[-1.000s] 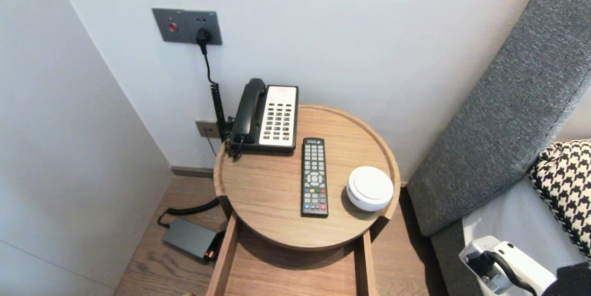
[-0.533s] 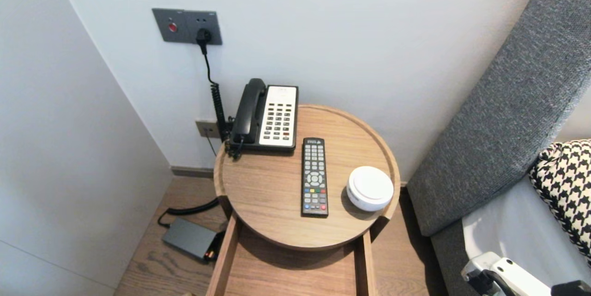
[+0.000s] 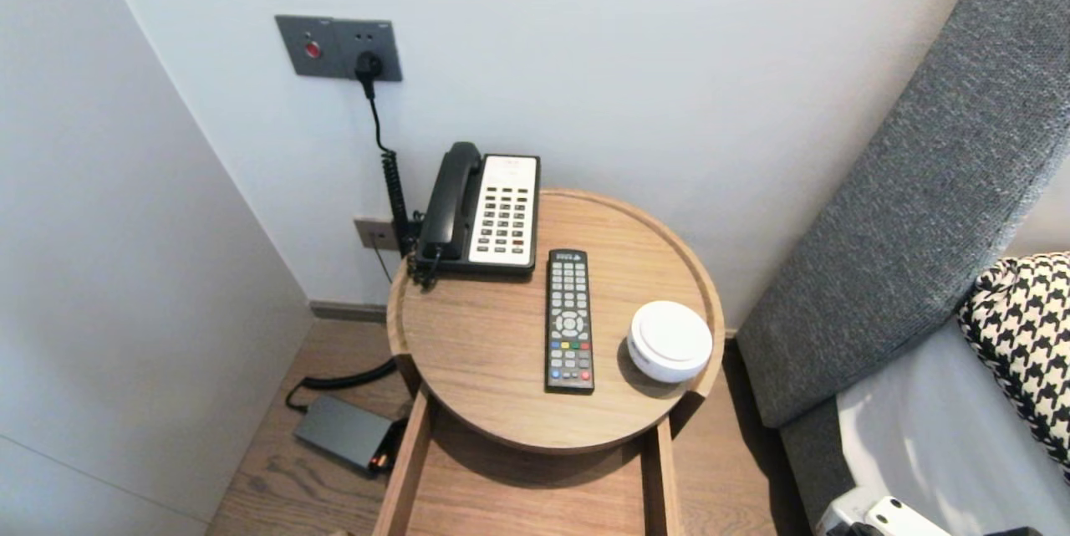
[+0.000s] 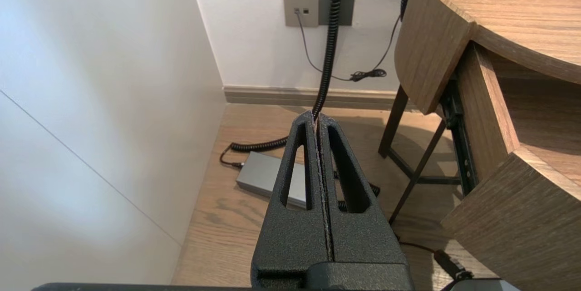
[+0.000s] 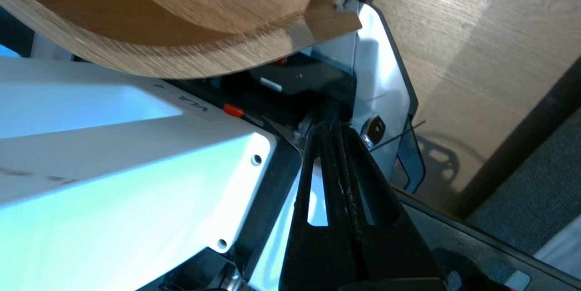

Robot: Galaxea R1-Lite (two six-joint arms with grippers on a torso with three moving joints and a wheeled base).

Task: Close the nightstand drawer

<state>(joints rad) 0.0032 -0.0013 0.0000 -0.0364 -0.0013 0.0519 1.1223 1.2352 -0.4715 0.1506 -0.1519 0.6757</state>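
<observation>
Right of the round table, largest of all, a grey padded headboard slanting up the wall. Under the table's top on its near side, an open wooden drawer, drawn out from beneath the rim. Further right of the table, past the headboard's foot, a houndstooth pillow. At the table's far left edge, close to the wall, a black-and-white telephone with the handset in its cradle. On the floor left of the table, a flat grey power adapter, a black cord curled just beside it. Near the table's middle, lying lengthwise, a black remote. Just right of that, by the table's right rim and not touching the remote, a white round puck. Low at the table's left, alongside the drawer's outer wall and above the floor, the left gripper, aimed toward the adapter, jaws pressed flat together with nothing between them. Beneath the curved front of the table's drawer, the right gripper, jaws likewise closed tight and gripping nothing, tips close to the robot's own white and black casing.
</observation>
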